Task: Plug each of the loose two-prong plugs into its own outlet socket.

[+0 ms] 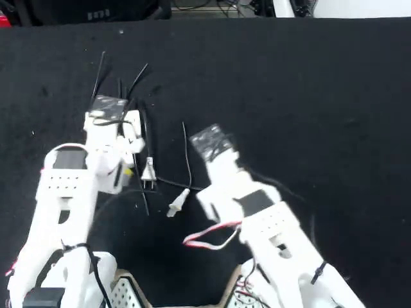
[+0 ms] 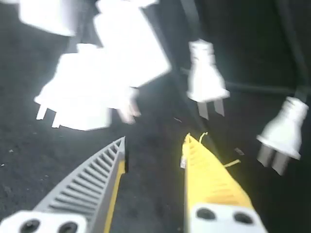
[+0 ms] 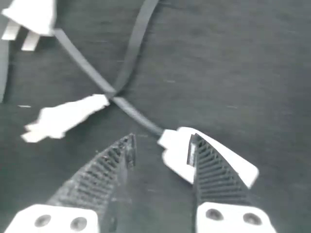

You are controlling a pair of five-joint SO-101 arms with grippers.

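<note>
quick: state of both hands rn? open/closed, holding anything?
Left hand: open, holding nothing.
Right hand: open, gripping nothing; a white connector lies at one fingertip.

At least four white corded plugs (image 3: 65, 116) are counted on the desk (image 3: 233, 58), at least three with prongs showing; two arms (image 1: 64, 192) are counted.

Crossed black cords (image 1: 187, 160) and two loose plugs (image 1: 149, 171) clutter the gap between arms; white adapter cluster (image 2: 87, 97) crowds left gripper (image 2: 153, 145); far table (image 1: 308, 90) open.
</note>
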